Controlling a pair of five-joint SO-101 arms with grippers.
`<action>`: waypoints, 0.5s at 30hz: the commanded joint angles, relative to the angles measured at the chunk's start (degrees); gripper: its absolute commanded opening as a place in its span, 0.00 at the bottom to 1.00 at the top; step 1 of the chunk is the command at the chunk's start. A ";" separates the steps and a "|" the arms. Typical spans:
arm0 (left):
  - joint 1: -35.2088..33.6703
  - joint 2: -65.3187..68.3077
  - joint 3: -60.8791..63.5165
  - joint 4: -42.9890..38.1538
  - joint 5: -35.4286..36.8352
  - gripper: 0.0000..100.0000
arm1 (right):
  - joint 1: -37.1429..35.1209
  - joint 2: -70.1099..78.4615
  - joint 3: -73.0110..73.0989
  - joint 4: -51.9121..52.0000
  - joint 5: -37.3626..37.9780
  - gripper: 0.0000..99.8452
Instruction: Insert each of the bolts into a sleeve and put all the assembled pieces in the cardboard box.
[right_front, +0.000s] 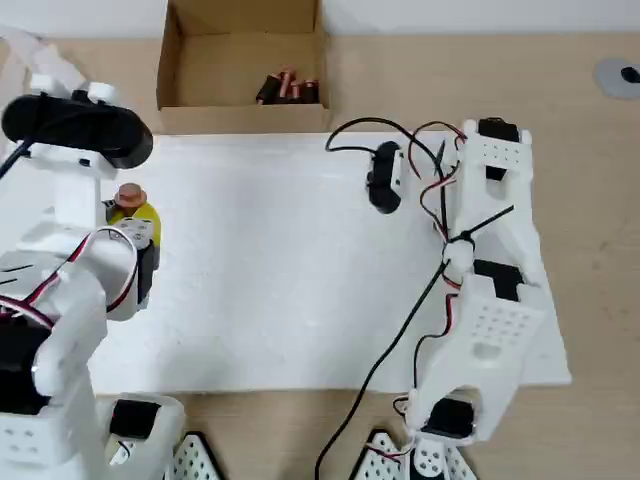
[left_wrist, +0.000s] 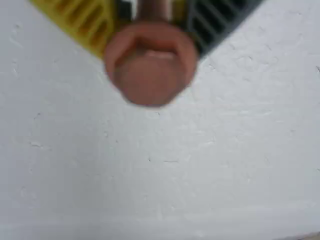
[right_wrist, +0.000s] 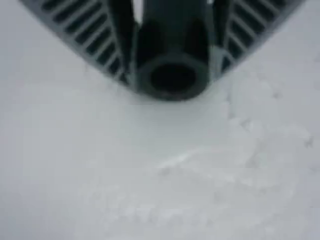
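Bolt gripped by left fingers, sleeve by right fingers, well apart over mat's far half.

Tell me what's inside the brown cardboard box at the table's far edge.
The brown cardboard box holds a small cluster of copper bolts in black sleeves, lying by its near wall. That wall hides the floor strip just behind it.

Free passage runs across the middle of the white mat, between the left gripper and the right gripper. The open-topped cardboard box bounds the far edge; assembled pieces occupy its right part. A black cable crosses the mat's right side.
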 joint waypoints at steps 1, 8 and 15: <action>-0.26 -2.42 -0.09 0.18 0.44 0.00 | -0.84 0.75 -0.57 -0.09 -0.62 0.29; -0.26 -6.11 3.43 0.18 0.35 0.00 | 1.10 1.10 -7.60 6.86 -0.70 0.32; -0.26 -8.22 3.87 1.32 0.26 0.00 | 1.80 1.89 -8.22 7.21 -0.70 0.32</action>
